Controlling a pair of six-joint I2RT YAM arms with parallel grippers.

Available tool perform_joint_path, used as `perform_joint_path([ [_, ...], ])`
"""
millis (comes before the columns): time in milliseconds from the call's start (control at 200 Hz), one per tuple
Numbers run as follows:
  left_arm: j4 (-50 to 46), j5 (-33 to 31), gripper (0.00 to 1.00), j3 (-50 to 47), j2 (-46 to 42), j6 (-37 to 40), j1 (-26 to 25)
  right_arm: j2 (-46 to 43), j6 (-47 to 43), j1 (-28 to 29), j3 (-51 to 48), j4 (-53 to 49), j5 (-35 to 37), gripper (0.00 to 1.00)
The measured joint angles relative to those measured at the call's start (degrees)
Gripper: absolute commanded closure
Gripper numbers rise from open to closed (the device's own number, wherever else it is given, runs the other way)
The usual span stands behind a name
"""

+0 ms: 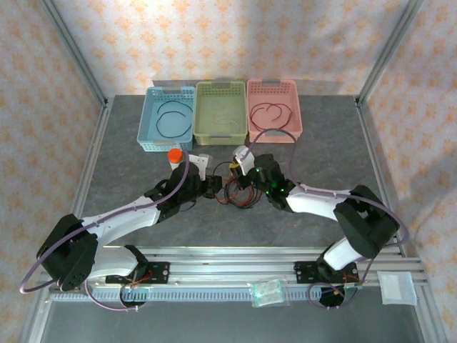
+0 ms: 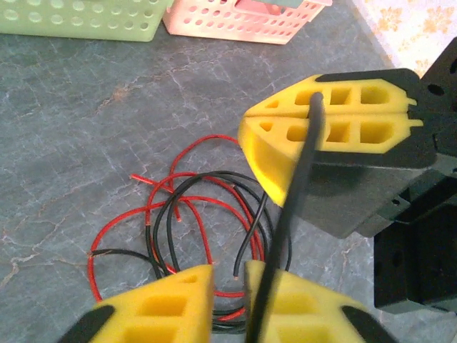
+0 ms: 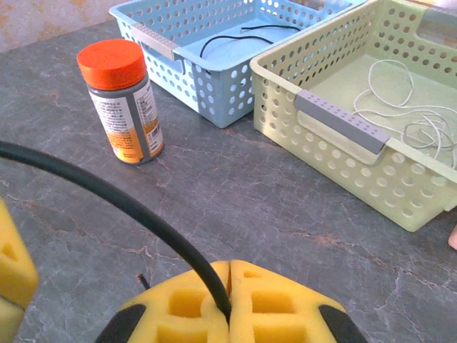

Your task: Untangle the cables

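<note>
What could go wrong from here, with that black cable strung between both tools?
1. The right tool, clamped on the black cable, and the left tool share one strand; pulling apart may cinch the tangle beneath.
2. The left tool's jaws show a slight gap; the cable could slip out.
3. The bottle stands near; a swing might topple it.

Orange-capped jar (image 3: pixel 121 107) near blue basket (image 3: pixel 214 100)

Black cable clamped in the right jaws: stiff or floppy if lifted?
Probably floppy: the black cable bends in an arc from the jaws. Likely light, being thin. Lifting may drag the tangle of red and black loops along.
</note>
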Motion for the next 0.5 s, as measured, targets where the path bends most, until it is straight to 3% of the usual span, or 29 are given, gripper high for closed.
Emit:
perform_joint_path([
  [50,0.1,0.0,0.96,0.0,-0.3,0.3,0.0,-0.1,0.3,0.0,-0.1,0.0,0.5,0.98],
  [110,-0.1,0.0,1.00,0.0,-1.2,0.3,0.0,-0.4,0.9,0.0,-0.7,0.0,1.1,0.85],
  [165,-0.4,0.0,1.00,0.0,-2.7,0.3,0.0,-1.0,2.0,0.0,-1.3,0.0,1.3,0.70],
  [250,-2.0,0.0,1.00,0.9,-5.1,0.7,0.0,-2.8,3.2,-0.1,-2.6,0.0,1.3,0.38],
  [340,-4.5,0.0,1.00,3.9,-7.1,0.8,0.0,-5.7,5.7,-0.3,-4.3,0.1,1.2,0.14],
  [401,-6.1,0.0,1.00,6.4,-8.2,1.1,0.0,-7.8,8.2,-0.3,-5.4,0.2,0.8,0.07],
  [501,-8.3,0.3,1.00,10.9,-9.6,1.2,0.0,-10.2,12.4,-0.3,-6.5,0.5,0.2,0.06],
])
